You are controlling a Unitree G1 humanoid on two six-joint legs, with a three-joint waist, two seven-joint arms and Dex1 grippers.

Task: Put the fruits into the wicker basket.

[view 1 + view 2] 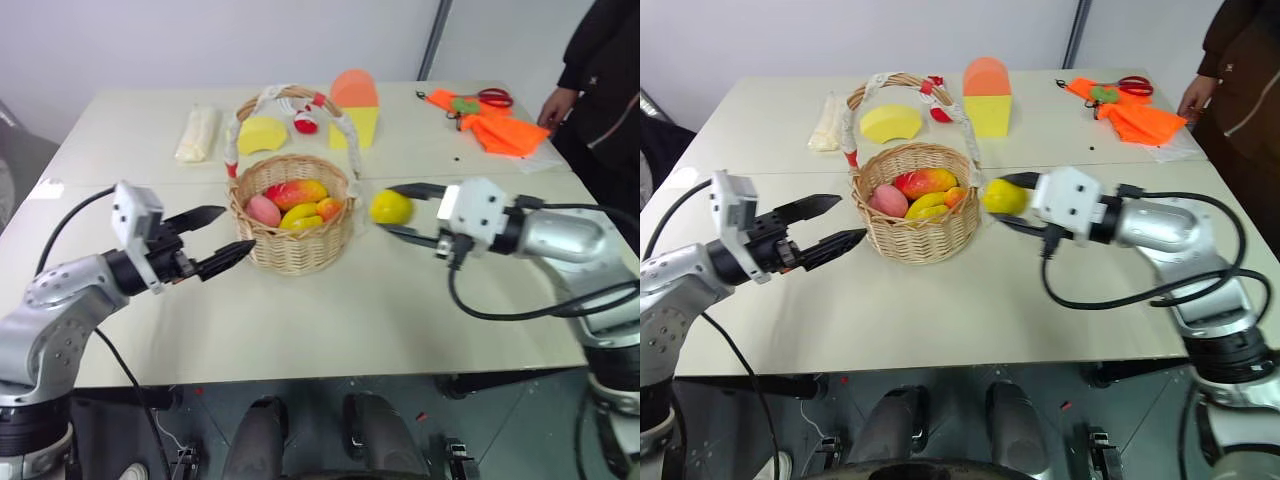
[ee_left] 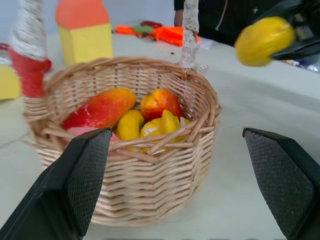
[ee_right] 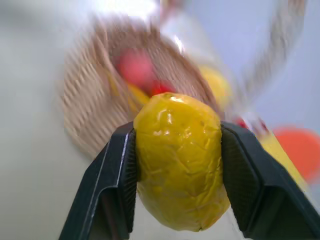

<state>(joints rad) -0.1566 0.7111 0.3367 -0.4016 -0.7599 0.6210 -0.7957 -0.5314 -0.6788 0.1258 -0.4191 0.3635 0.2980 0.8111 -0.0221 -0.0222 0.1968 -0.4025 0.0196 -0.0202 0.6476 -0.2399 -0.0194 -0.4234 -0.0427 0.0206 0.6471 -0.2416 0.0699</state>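
The round tan wicker basket (image 1: 292, 215) with its white, red-banded arched handle stands mid-table. Inside lie several fruits: a pink peach (image 1: 264, 211), a red-yellow mango (image 1: 297, 192) and smaller yellow-orange pieces. My right gripper (image 1: 392, 209) is shut on a yellow lemon (image 1: 390, 207), held in the air just right of the basket's rim. The right wrist view has the lemon (image 3: 179, 161) clamped between both fingers, the basket blurred behind it. My left gripper (image 1: 222, 238) stands open with nothing in it, close to the basket's left side.
Behind the basket sit a yellow foam wedge (image 1: 262, 134), an orange-topped yellow arched block (image 1: 354, 108) and a pale cloth roll (image 1: 198, 133). Orange cloth and red scissors (image 1: 487, 117) lie at the back right. A person (image 1: 600, 70) stands at the table's right far corner.
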